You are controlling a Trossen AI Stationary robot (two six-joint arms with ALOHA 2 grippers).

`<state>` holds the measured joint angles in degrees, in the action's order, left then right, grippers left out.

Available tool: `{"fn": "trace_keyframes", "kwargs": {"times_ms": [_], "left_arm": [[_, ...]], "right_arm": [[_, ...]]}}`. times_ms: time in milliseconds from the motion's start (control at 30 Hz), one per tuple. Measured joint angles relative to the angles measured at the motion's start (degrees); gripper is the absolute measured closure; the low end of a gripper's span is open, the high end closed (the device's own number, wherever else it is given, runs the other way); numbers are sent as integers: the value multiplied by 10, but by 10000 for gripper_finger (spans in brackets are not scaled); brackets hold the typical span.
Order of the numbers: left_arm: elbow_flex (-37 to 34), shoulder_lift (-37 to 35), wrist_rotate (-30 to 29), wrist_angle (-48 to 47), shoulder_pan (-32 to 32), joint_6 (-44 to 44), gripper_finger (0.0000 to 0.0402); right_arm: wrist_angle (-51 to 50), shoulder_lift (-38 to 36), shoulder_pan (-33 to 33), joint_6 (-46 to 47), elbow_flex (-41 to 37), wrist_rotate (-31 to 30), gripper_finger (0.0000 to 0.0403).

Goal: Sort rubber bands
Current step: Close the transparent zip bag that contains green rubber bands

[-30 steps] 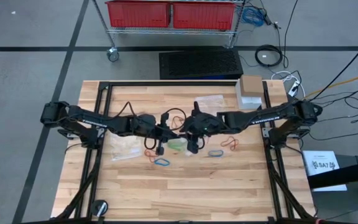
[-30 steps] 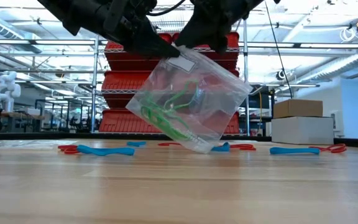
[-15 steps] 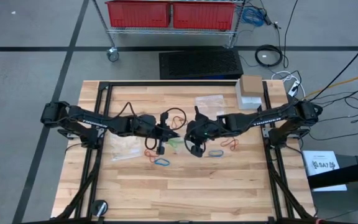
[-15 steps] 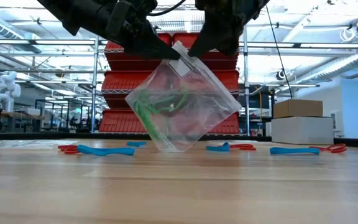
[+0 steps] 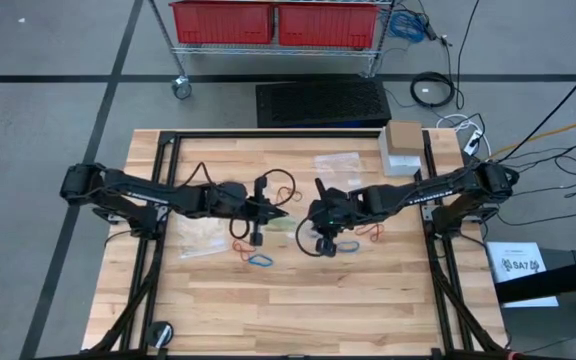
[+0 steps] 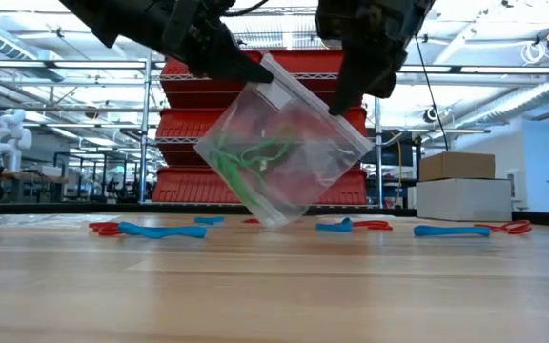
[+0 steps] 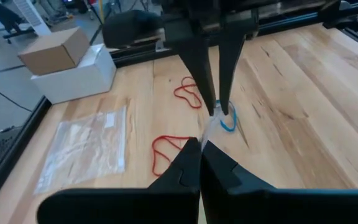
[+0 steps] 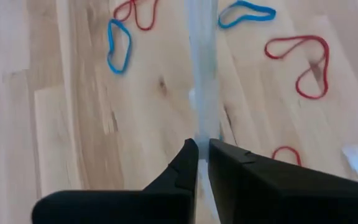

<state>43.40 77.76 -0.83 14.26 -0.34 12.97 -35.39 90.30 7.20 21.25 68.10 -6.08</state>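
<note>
A clear plastic bag (image 6: 284, 157) with green rubber bands (image 6: 246, 157) inside hangs between both grippers, clear of the table. My left gripper (image 6: 255, 71) is shut on its upper corner. My right gripper (image 6: 336, 107) is shut on its right corner. In the high view the left gripper (image 5: 278, 213) and right gripper (image 5: 315, 228) meet over the table's middle. Loose blue bands (image 5: 260, 261) (image 5: 346, 246) and red bands (image 5: 240, 245) (image 5: 371, 230) lie flat on the wood. My left gripper pinches the bag's top edge at its upper corner (image 7: 204, 138) between its two fingers, coming nearly level from the table's left. The bag hangs tilted below it. My right gripper pinches the same top edge farther along, at the right corner (image 8: 202, 127). Its fingers slant steeply down from the table's right. The edge (image 7: 211, 121) runs between the two grippers.
An empty clear bag (image 5: 200, 238) lies left of the grippers and another (image 5: 338, 160) lies toward the far edge. A cardboard box on a white box (image 5: 405, 147) stands at the far right. Bare wood lies along the near edge.
My right gripper has tipped downward and gone a little toward the table's near edge, now at the bag's right corner. The bag has turned with it: its right corner has dropped and its lower corner has swung toward the table's left. It has stayed off the table.
</note>
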Motion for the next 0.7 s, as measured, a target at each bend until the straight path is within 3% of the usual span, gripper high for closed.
{"fn": "trace_keyframes", "kwargs": {"times_ms": [500,700], "left_arm": [[0,-19,-26,-29,0,0,402],[0,-19,-80,-52,0,0,402]], "right_arm": [[-62,0,0,12,-1,-13,388],[-71,0,0,17,-1,-14,334]]}}
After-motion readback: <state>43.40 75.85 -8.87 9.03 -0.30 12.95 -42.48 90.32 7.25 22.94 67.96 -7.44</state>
